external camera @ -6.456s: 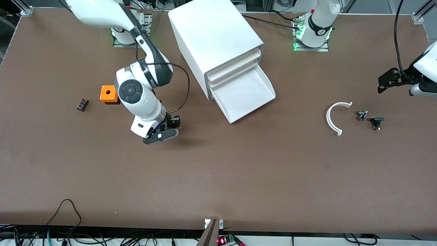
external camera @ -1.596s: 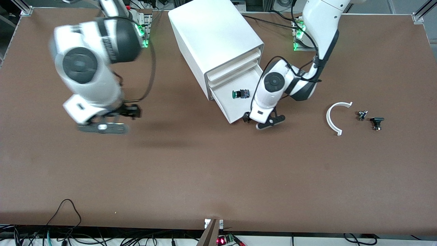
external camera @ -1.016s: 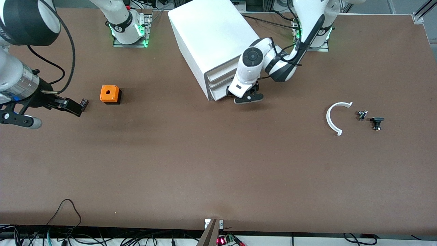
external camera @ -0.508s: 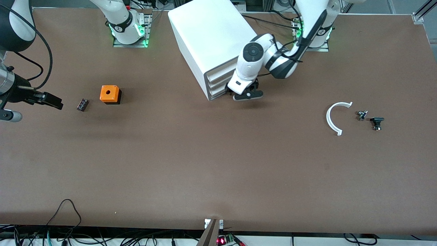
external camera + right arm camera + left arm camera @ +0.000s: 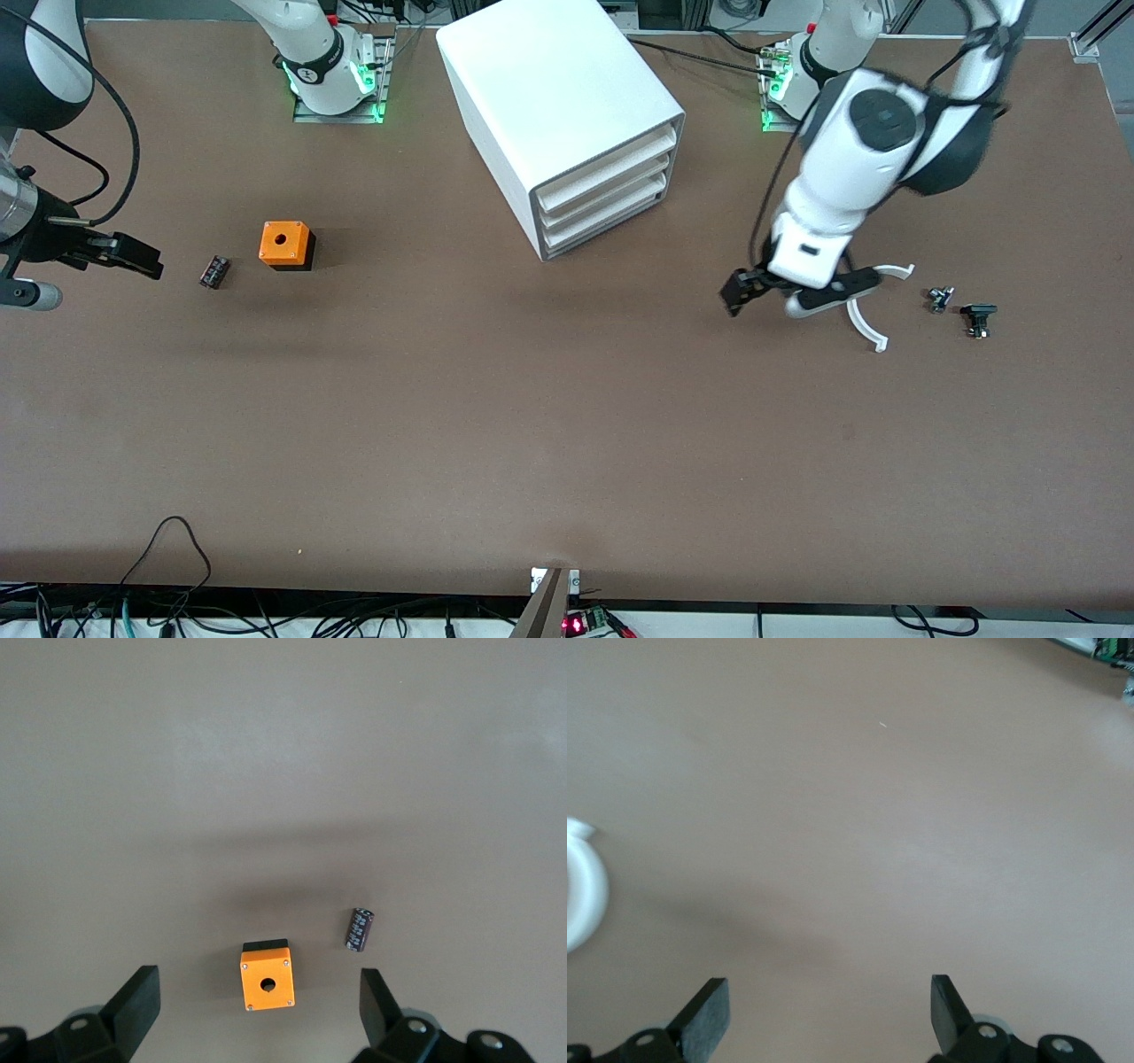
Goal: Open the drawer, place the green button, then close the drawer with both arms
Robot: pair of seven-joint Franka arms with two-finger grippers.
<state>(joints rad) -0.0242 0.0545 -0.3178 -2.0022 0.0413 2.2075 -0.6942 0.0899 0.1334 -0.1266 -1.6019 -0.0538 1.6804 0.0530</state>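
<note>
The white cabinet (image 5: 567, 97) stands toward the robots' side of the table with all three drawers pushed in; the drawer (image 5: 607, 223) is the lowest one and is shut. The button is hidden. My left gripper (image 5: 785, 296) hangs open over bare table between the cabinet and a white curved piece (image 5: 873, 338), holding nothing. In the left wrist view the left gripper (image 5: 826, 1014) spans only tabletop, with the curved piece (image 5: 580, 895) at the edge. My right gripper (image 5: 84, 275) waits open and holds nothing at the right arm's end of the table.
An orange cube with a hole (image 5: 285, 244) and a small black cylinder (image 5: 213, 271) lie near the right gripper (image 5: 257, 1012); the right wrist view shows the cube (image 5: 266, 979) and cylinder (image 5: 359, 928). Two small black parts (image 5: 940, 299) (image 5: 977, 319) lie beside the curved piece.
My left gripper has left the front of the shut drawer and swung toward the left arm's end, over the table by the curved piece. The right arm has risen and moved toward its own end of the table.
</note>
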